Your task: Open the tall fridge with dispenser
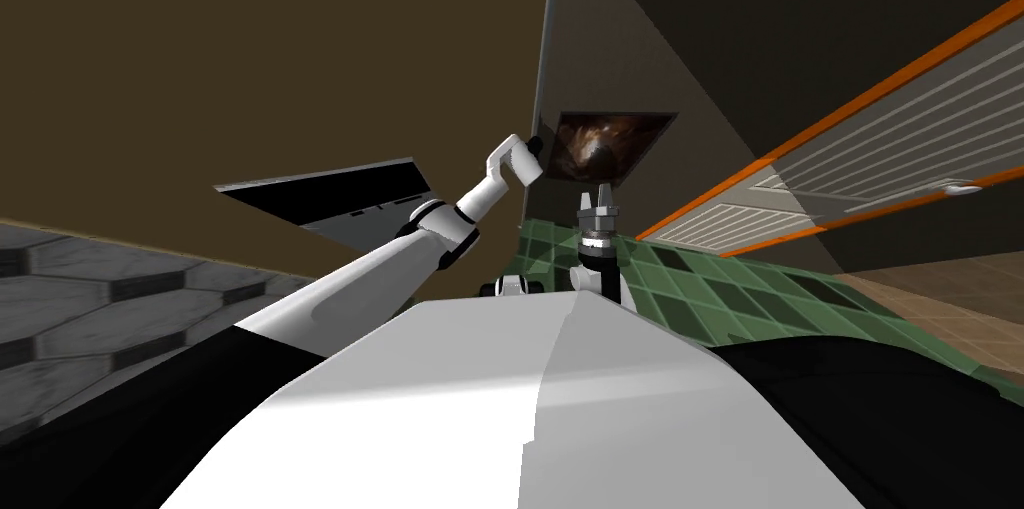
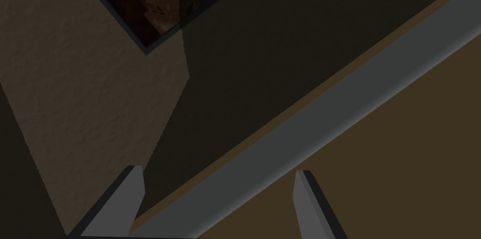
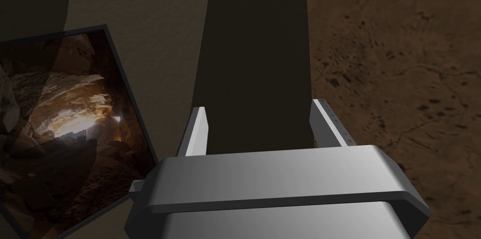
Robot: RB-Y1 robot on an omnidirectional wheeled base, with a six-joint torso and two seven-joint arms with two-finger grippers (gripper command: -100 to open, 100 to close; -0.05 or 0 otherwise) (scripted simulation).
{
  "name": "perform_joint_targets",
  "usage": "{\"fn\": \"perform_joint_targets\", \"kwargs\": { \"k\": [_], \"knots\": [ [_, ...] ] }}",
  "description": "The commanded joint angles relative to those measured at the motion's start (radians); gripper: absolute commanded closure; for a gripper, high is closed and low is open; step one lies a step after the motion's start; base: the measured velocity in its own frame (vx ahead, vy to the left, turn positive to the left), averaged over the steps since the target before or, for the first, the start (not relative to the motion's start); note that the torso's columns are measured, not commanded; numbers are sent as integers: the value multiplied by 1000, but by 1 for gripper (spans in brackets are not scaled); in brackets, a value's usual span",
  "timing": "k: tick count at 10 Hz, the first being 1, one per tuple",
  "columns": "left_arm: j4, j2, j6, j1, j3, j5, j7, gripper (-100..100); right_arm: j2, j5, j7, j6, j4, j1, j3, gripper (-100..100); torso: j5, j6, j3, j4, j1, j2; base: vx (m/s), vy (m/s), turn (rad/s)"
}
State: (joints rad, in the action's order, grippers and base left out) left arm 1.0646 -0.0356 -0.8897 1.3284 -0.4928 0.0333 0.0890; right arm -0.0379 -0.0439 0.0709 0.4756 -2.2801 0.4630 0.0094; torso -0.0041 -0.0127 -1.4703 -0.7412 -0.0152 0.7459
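Toward centre frame, my left arm reaches up to the fridge (image 1: 300, 53) door's edge.
Brown fridge front fills the upper left; from lower left my forearm slants up, wrist bent, left gripper (image 2: 218, 171) spread wide, holding nothing, the door's grey edge strip (image 2: 329, 104) crossing between its fingers. Right of centre, my right gripper (image 1: 598, 195) points up, parted and empty.

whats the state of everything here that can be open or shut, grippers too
left gripper: open, the fridge door's grey edge runs between its fingers
right gripper: open, empty
fridge door: cannot tell if it is ajar or shut
louvred door: looks shut
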Motion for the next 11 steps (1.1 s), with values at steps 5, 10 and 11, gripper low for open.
{"fn": "perform_joint_targets", "kwargs": {
  "k": [5, 10, 11],
  "knots": [
    [30, 71, 36, 24, -43, -63, 1, 100, 0, 0, 0, 0, 0, 0, 0, 0, 1, 0, -2, -2, 2, 0, -119, 63, -92],
    [42, 82, 37, 27, -53, -77, -2, 100, 0, 0, 0, 0, 0, 0, 0, 0, 3, 3, -4, -2, 5, -5, -77, 47, -36],
    [19, 75, 38, 20, -56, -72, -8, 100, 0, 0, 0, 0, 0, 0, 0, 0, 3, 3, -5, -2, 5, -5, 1, 4, 20]
  ]
}}
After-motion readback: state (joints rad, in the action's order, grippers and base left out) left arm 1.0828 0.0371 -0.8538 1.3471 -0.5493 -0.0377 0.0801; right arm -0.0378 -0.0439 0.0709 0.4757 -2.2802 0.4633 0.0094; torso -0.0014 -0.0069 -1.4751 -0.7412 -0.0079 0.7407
